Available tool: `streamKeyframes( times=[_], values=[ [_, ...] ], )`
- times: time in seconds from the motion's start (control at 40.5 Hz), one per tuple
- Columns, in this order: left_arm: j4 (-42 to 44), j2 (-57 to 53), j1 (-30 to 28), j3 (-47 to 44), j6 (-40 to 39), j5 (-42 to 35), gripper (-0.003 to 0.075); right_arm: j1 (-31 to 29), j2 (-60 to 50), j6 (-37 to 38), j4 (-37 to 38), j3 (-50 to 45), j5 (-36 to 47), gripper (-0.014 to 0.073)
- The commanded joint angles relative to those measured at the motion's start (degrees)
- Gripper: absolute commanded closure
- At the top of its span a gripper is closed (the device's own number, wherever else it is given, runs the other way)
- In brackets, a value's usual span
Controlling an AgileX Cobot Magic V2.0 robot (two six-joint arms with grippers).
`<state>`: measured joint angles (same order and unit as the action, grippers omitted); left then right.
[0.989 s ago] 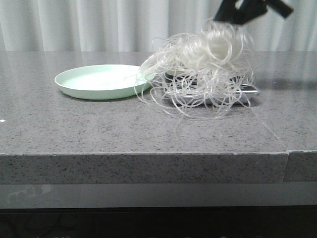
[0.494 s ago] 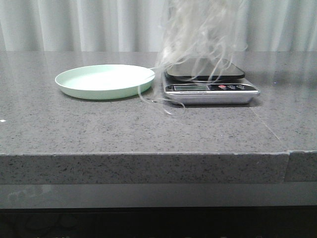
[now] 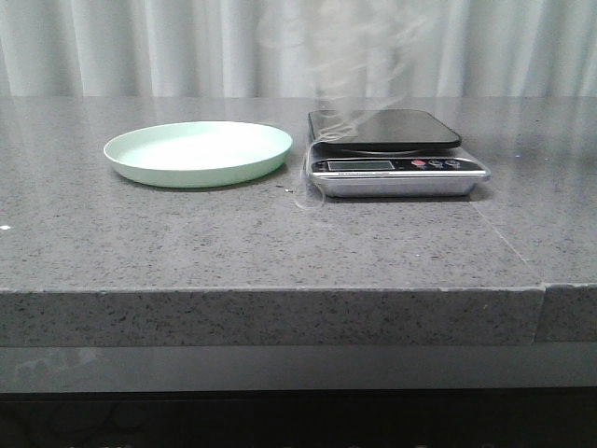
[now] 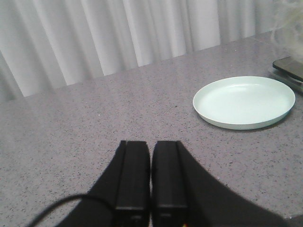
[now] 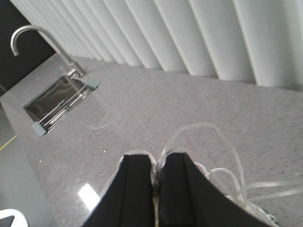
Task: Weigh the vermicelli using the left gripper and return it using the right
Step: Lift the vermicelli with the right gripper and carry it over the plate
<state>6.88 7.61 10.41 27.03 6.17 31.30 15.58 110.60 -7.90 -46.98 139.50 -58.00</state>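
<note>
The vermicelli [image 3: 359,65] hangs as a blurred heap of thin white strands above the scale [image 3: 396,154], rising past the top of the front view; one loose strand [image 3: 311,191] trails over the scale's left front corner. My right gripper [image 5: 155,163] is shut on the vermicelli strands [image 5: 208,142], which loop round its fingers; it is out of the front view. My left gripper [image 4: 150,146] is shut and empty, low over the counter, left of the pale green plate [image 4: 244,101]. The plate [image 3: 198,152] is empty.
A grey stone counter [image 3: 233,243] with a front edge near the camera. White curtains stand behind. In the right wrist view a steel sink [image 5: 59,101] with a tap [image 5: 28,35] is set into the counter.
The vermicelli has been lifted off the scale, from lying draped over it to hanging high above it. The scale's platform is now bare. The plate has not moved.
</note>
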Motion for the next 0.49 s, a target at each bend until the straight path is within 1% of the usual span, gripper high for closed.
streamKeyframes(
  times=[0.0,0.173,0.346,0.47],
  values=[
    [-1.08,0.62,-0.03,1.44,-0.56,-4.58,0.0583,1.98,-0.97,-0.65,-3.47,1.73,5.93,0.0442],
    [-1.29,0.62,-0.03,1.44,-0.56,-4.58,0.0583,4.85,2.72,-1.74,-3.32,1.73,8.34,0.0442],
    [-1.53,0.62,-0.03,1.44,-0.56,-4.58,0.0582,5.32,6.63,-1.74,-3.37,1.73,8.74,0.0442],
    [-2.16,0.62,-0.03,1.44,-0.56,-4.58,0.0583,5.32,9.55,-1.74,-3.19,1.73,7.32,0.0441]
  ],
)
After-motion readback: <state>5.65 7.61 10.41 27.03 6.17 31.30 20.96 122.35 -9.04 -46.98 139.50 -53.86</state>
